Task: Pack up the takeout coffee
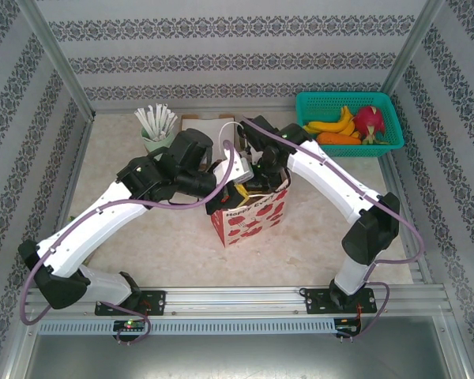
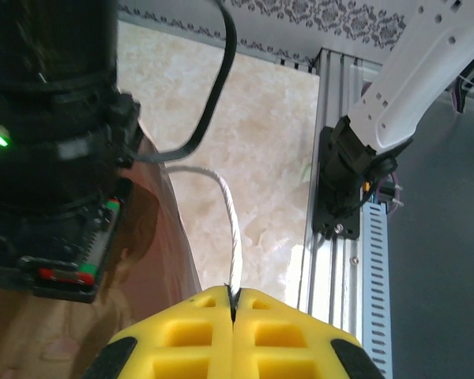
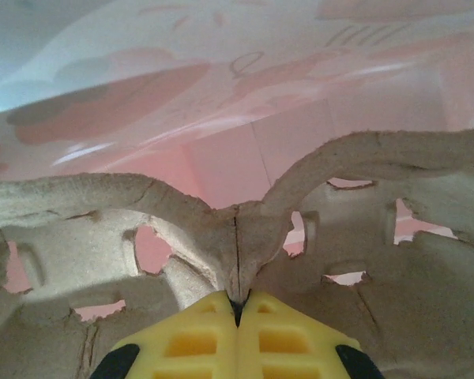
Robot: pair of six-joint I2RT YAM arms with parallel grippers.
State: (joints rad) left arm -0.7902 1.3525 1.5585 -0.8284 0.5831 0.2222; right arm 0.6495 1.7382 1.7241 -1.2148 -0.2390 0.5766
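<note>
A white paper bag with red shapes (image 1: 249,217) stands in the middle of the table, and both arms meet over its open top. My left gripper (image 2: 233,296) is shut on the bag's white cord handle (image 2: 231,221), which rises from between the yellow fingertips; the bag's wall (image 2: 154,229) is just to their left. My right gripper (image 3: 237,304) reaches inside the bag and is shut on the centre rib of a brown pulp cup carrier (image 3: 221,229), with the bag's pink inner wall (image 3: 221,95) behind it. The takeout coffee is hidden.
A teal basket (image 1: 387,103) of fruit sits at the back right. A mint-green cup of white straws (image 1: 156,134) and a flat box (image 1: 209,126) stand behind the bag. The metal rail (image 1: 237,298) carrying the arm bases runs along the near edge.
</note>
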